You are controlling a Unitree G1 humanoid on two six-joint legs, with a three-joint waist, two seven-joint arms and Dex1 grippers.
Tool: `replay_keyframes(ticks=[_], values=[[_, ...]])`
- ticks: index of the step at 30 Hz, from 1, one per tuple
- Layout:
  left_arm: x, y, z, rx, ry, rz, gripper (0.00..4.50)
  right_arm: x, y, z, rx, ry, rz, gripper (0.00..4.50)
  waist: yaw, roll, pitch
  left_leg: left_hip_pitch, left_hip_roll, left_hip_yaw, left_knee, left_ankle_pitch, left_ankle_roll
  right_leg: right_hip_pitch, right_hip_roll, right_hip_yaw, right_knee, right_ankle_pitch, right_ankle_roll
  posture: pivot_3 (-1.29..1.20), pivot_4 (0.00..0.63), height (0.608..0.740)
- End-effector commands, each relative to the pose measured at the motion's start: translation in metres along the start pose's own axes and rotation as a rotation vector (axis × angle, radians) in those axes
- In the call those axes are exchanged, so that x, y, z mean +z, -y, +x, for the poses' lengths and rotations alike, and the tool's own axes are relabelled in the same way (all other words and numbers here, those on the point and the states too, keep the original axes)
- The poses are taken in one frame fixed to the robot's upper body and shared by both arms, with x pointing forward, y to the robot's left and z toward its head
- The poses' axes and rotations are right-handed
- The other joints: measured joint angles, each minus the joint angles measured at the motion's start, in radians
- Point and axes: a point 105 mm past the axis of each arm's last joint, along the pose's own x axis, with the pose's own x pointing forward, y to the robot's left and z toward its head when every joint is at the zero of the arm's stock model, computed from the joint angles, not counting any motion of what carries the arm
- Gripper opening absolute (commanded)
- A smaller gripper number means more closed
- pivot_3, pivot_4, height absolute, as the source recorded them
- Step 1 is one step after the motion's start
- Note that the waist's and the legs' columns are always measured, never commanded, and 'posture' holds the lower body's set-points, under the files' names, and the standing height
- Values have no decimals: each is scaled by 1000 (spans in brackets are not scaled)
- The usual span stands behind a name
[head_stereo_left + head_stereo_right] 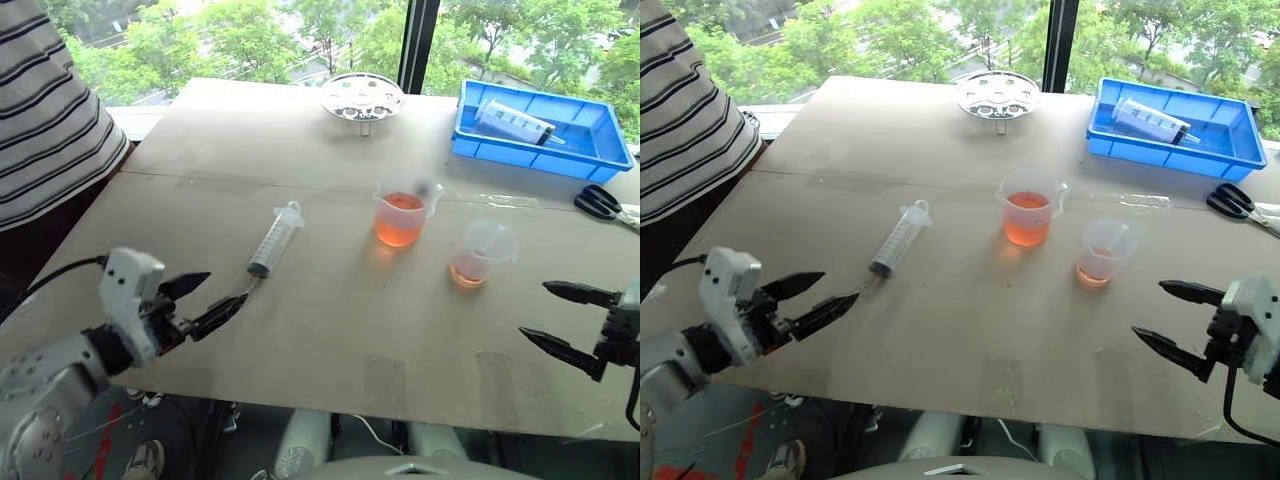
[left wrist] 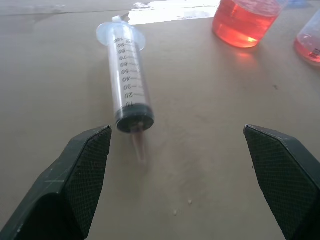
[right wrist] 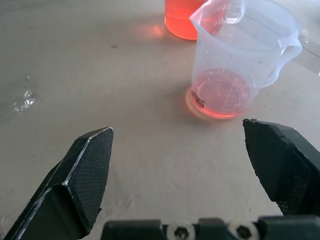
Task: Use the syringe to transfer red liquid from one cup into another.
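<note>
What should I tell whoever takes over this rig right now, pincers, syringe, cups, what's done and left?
Left pincer: open, empty, just short of the syringe tip.
Right pincer: open, empty, near the table's front edge.
Long slim clear plastic syringe: lying flat, plunger pushed in.
Larger clear plastic beaker: about half full of orange-red liquid.
Smaller clear flared cup: a shallow red layer at its bottom.
Done: some liquid is across.
Left: probably nothing, unless more transfers are wanted.

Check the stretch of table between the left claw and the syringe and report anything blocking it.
Nothing visible blocks it. The left claw is open, and the syringe lies flat just beyond it with its tip toward the claw, only bare table between them. The two cups stand off to the right.
</note>
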Motion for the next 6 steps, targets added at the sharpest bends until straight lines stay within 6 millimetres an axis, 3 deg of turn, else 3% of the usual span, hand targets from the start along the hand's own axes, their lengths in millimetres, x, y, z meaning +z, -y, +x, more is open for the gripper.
replay_keyframes(ticks=[1,6], values=[[0,3,-13,13,25,80,4351,-2,4,-22,-24,-22,-34,4500,1,0,0,-1,0,0,0,0,0,0,0,0,-1,0,0,0,150,740],[-11,1,-18,3,13,75,4351,-10,1,-36,-49,-42,-6,4500,0,2,-2,-1,1,0,-1,-2,-2,0,0,0,-1,0,0,0,150,740]])
